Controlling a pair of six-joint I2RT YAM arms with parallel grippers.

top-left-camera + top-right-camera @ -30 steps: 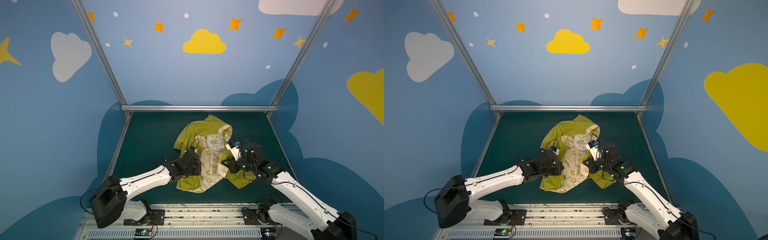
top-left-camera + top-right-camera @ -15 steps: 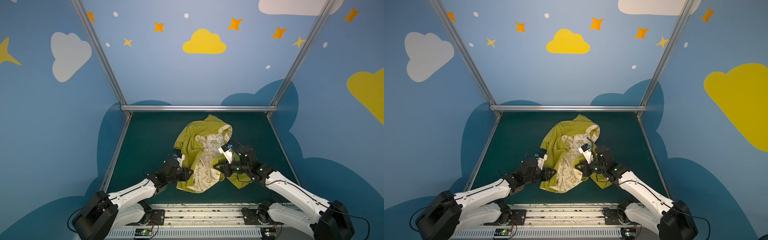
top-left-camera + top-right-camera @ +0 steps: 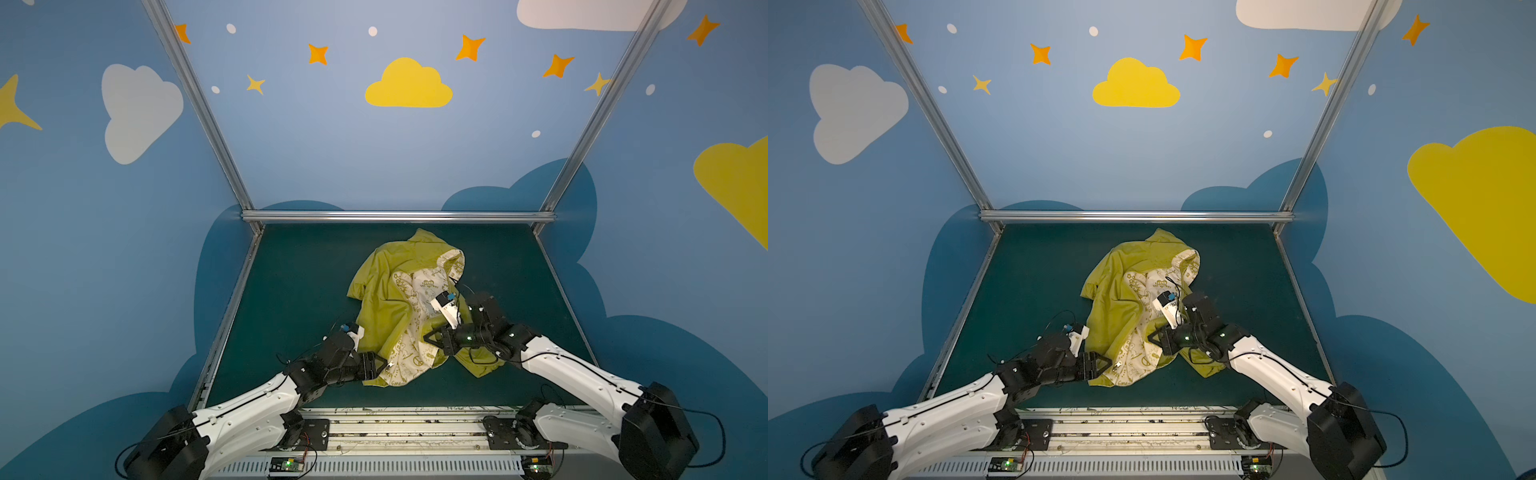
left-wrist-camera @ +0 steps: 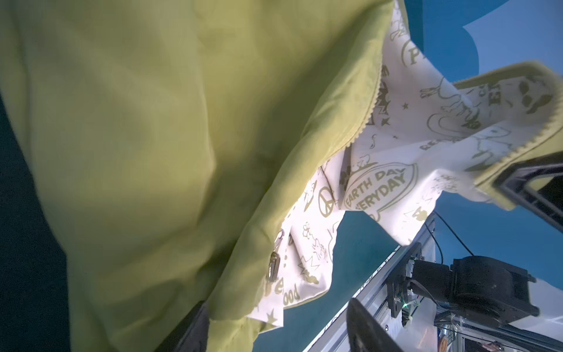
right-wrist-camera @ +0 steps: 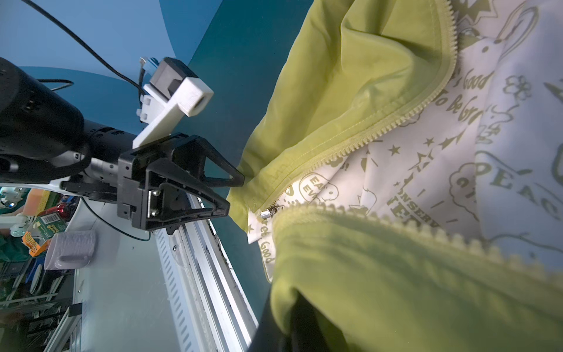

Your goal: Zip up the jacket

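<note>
The olive-yellow jacket (image 3: pixel 386 299) (image 3: pixel 1113 307) lies crumpled and unzipped mid-mat, its cream doodle lining showing. My left gripper (image 3: pixel 384 365) (image 3: pixel 1108 365) is open at the jacket's near hem. In the left wrist view the hem corner (image 4: pixel 243 304) hangs between the spread fingers (image 4: pixel 365 329). The metal zipper slider (image 4: pixel 273 266) (image 5: pixel 268 211) sits at the bottom of the left front edge. My right gripper (image 3: pixel 428 336) (image 3: pixel 1152 336) is shut on the jacket's other front edge (image 5: pixel 396 289) and holds it lifted. The open left gripper (image 5: pixel 234 195) also shows in the right wrist view.
The green mat (image 3: pixel 291 291) is bounded by blue walls and an aluminium bar (image 3: pixel 395 216) at the back. A metal rail (image 3: pixel 395 419) with both arm bases runs along the front edge. Clutter on shelves (image 5: pixel 36 237) lies beyond the rail.
My left gripper has opened, let go of the jacket's left panel and drawn back to the near hem. The right gripper has shifted slightly left, still gripping the jacket.
</note>
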